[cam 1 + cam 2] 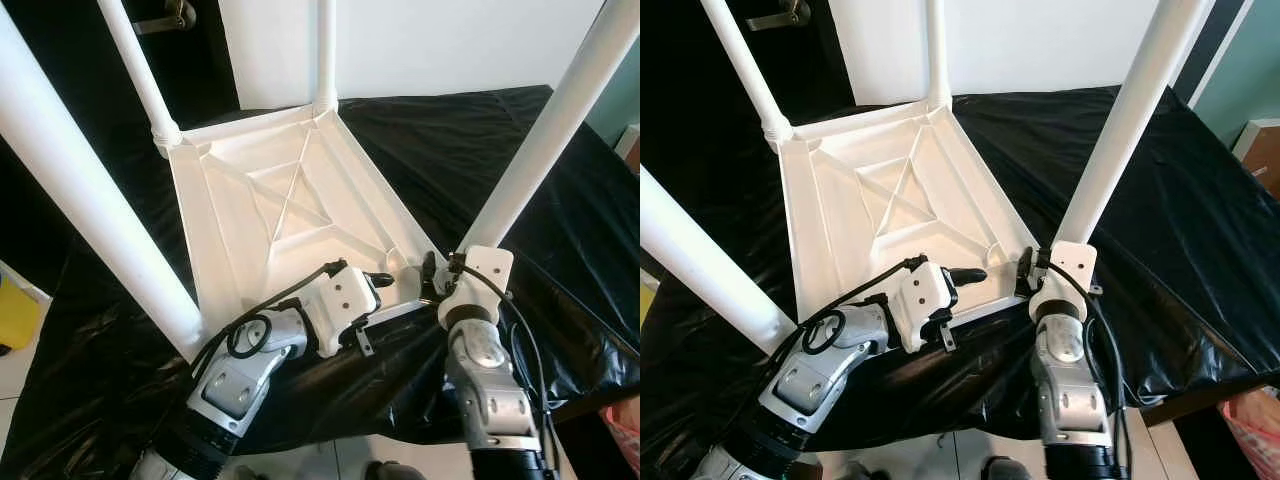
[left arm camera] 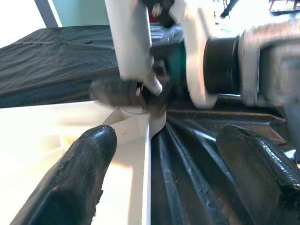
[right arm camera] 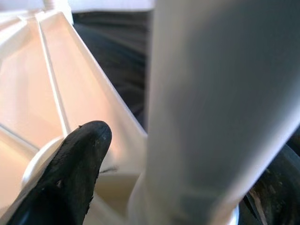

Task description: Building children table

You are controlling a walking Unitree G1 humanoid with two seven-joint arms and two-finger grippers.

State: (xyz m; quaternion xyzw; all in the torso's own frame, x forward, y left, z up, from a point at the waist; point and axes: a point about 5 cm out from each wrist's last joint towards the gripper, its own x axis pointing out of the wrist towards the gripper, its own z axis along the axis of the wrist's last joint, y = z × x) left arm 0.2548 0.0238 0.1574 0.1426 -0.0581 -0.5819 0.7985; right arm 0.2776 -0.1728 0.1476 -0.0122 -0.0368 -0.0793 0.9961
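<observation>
- Right now the white table top (image 1: 290,190) lies upside down on a black sheet (image 1: 480,150), with its ribbed underside facing up.
- Four white legs stick up from its corners. The near right leg (image 1: 555,120) is the one being worked on.
- The right gripper (image 1: 1032,272) is at the bottom of that leg, by the near right corner. In the right wrist view the leg (image 3: 215,108) sits between the two black fingers (image 3: 70,173). They look open around it, one on each side.
- The left gripper (image 1: 375,285) rests over the near edge of the top, just beside that same corner. In the left wrist view its fingers (image 2: 75,178) are apart and hold nothing.
- The table looks like plastic, so it is likely light and stiff. It will not bend much, but it could slide on the shiny sheet when pushed.
- The legs are smooth and round, so they may be slippery. Low down by the corner looks like the best place to hold a leg, because it wobbles least there.
- The flat rim is a good place for the other gripper to press down and keep the top from moving.
- I think the table is nearly built, and this leg is being pushed in tight.
</observation>
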